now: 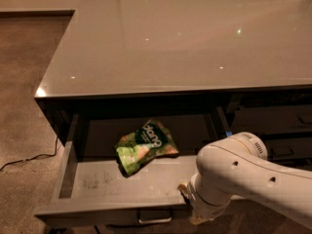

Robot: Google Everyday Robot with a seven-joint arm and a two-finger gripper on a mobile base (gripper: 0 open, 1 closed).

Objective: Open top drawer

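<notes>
Gripper (192, 217) sits low at the front edge of the top drawer (107, 185), just right of its handle (155, 216), tucked under the white arm (243, 177). It's partly open. The drawer stands wide open below the grey countertop (185, 38). A green snack bag (146, 145) lies mid-drawer, lettering unreadable. The arm comes in from the drawer's right, bent over its front corner.

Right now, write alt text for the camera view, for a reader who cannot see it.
The top drawer of a grey cabinet stands pulled out, with a green snack bag lying inside toward the back. The robot's white arm reaches in from the lower right, its gripper low at the drawer's front edge, just right of the handle.
</notes>
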